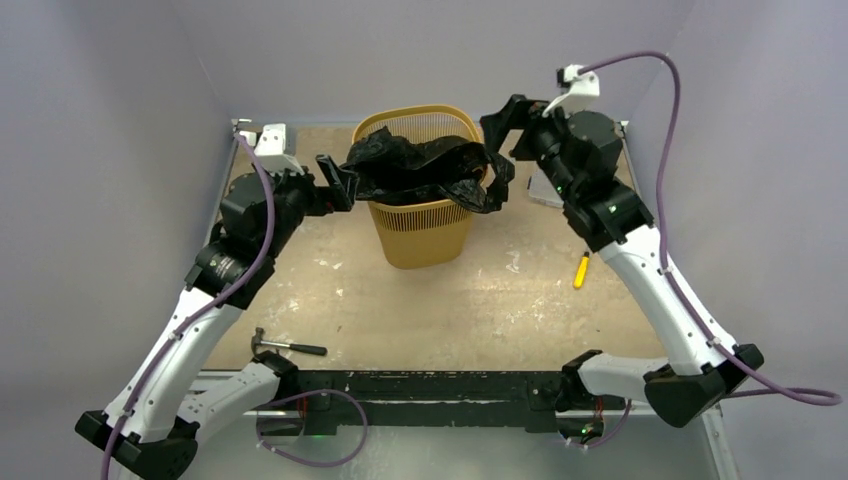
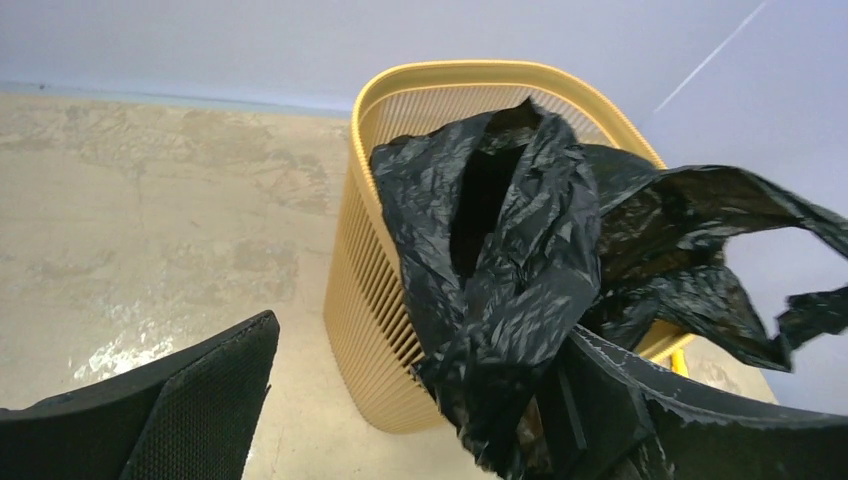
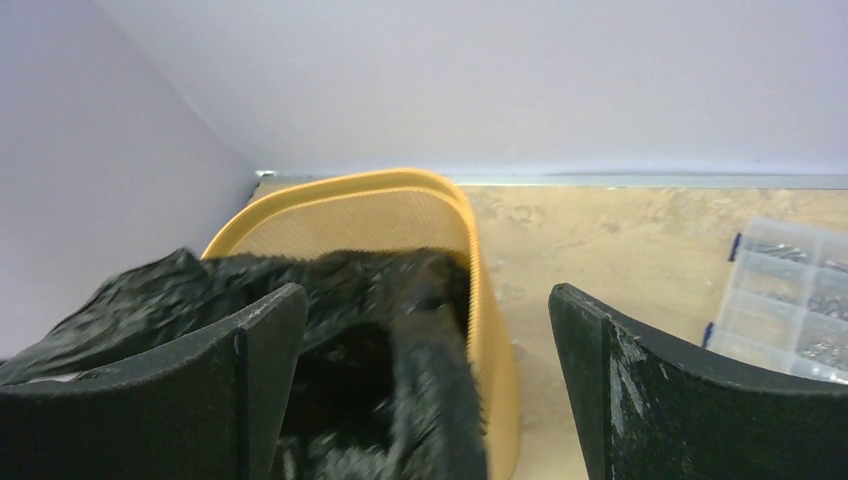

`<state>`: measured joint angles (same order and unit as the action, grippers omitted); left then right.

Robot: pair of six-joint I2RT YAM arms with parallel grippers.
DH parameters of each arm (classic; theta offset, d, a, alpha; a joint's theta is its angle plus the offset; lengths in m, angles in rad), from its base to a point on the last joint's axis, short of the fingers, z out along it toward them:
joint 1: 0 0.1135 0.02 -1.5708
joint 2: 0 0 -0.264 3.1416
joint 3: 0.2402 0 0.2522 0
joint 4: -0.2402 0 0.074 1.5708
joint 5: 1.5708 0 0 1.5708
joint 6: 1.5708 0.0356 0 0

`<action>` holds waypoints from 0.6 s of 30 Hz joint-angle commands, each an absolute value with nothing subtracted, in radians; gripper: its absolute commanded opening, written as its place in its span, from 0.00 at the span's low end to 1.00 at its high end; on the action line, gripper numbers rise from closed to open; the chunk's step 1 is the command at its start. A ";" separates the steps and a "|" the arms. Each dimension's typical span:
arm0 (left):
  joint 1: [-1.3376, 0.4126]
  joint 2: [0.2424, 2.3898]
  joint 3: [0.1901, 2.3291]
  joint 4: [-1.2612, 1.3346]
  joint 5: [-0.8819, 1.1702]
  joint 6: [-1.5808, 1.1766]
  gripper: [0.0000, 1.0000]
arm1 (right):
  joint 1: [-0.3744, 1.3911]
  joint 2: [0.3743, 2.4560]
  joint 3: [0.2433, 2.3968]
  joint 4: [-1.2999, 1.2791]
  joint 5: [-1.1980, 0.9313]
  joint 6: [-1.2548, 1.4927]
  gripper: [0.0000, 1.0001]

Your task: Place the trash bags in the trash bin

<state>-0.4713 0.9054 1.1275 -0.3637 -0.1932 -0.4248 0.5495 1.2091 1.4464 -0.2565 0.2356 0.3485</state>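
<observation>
The orange-yellow mesh trash bin [image 1: 420,235] stands upright at the back middle of the table. The glossy black trash bag [image 1: 425,170] lies crumpled across its opening, with folds hanging over the left and right rims. My left gripper [image 1: 338,184] is open at the bin's left rim. In the left wrist view [image 2: 420,330] the bag [image 2: 520,270] drapes against my right finger [image 2: 640,410], not pinched. My right gripper [image 1: 498,128] is open above the bin's right rim. In the right wrist view [image 3: 428,295] the blurred bag [image 3: 400,330] lies below, between the fingers, over the bin [image 3: 490,330].
A hammer [image 1: 288,345] lies near the front left. A yellow-handled screwdriver [image 1: 580,270] lies on the right. A small clear plastic box [image 1: 545,190] sits right of the bin, also in the right wrist view [image 3: 790,295]. Grey walls close the back and sides.
</observation>
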 commanded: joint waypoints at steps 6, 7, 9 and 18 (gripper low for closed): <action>-0.471 0.958 1.300 -0.522 -0.089 -0.330 0.93 | 0.430 1.361 1.611 -0.318 -0.079 0.363 0.94; -0.471 0.962 1.297 -0.542 -0.086 -0.323 0.93 | 0.425 1.388 1.633 -0.332 -0.098 0.364 0.94; -0.471 0.975 1.291 -0.587 -0.081 -0.324 0.93 | 0.423 1.437 1.674 -0.355 -0.102 0.358 0.93; -0.470 0.904 1.300 -0.560 0.087 -0.325 0.92 | 0.413 1.618 1.803 -0.404 -0.096 0.255 0.88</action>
